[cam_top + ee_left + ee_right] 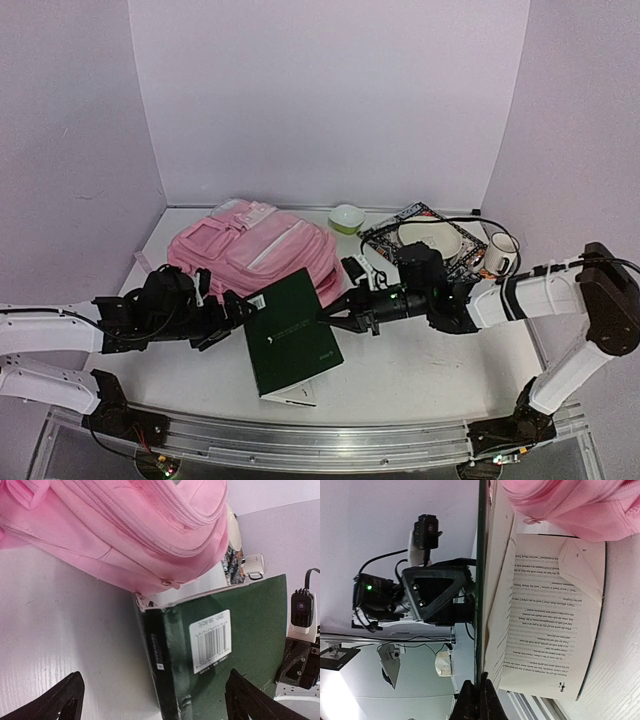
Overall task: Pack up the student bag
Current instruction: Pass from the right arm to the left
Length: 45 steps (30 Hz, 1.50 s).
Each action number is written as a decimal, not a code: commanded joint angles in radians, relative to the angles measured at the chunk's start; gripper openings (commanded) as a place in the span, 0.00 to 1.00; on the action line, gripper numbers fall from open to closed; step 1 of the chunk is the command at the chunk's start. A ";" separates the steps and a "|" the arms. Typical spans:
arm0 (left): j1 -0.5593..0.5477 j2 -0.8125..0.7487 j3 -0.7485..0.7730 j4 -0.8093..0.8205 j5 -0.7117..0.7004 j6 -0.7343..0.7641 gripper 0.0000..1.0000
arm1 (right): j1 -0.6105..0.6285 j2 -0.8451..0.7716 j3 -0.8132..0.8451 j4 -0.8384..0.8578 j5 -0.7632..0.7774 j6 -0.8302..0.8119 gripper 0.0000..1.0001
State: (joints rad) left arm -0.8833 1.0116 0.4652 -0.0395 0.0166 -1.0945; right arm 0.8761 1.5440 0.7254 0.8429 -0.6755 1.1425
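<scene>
The pink student bag (250, 250) lies at the back left of the bench (420, 370). The left end effector (233, 309) is wide open and holds nothing. The right end effector (335, 318) is pinched tight on the cover of the green book (292, 335).

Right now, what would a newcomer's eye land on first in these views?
The big pink student bag sits at the back left of the table. In front of it lies a green book, its cover edge pinched by the right gripper, pages fanning loose. The left gripper stands wide open at the book's other side.
</scene>
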 commanded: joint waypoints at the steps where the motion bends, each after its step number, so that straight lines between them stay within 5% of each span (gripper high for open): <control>1: 0.034 -0.026 -0.015 0.221 0.139 0.029 0.99 | -0.015 -0.102 0.016 0.155 -0.035 -0.028 0.00; 13: 0.036 0.002 0.023 0.472 0.309 -0.013 0.92 | -0.017 -0.131 0.063 0.182 -0.042 -0.057 0.00; 30: 0.035 -0.035 0.002 0.748 0.301 -0.111 0.17 | -0.035 0.001 0.104 0.181 -0.010 -0.070 0.02; 34: 0.035 -0.060 -0.005 0.754 0.245 -0.115 0.01 | -0.048 -0.004 0.106 0.174 0.013 -0.080 0.25; 42: 0.036 -0.083 -0.020 0.765 0.031 -0.092 0.00 | -0.055 -0.105 0.063 0.047 0.165 -0.150 0.91; 45: 0.036 -0.083 -0.018 0.781 -0.045 -0.085 0.00 | -0.055 -0.172 0.013 0.015 0.246 -0.165 0.98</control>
State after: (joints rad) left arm -0.8445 0.9731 0.4171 0.5597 0.1030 -1.1792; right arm 0.8250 1.4851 0.7815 0.8999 -0.5584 1.0264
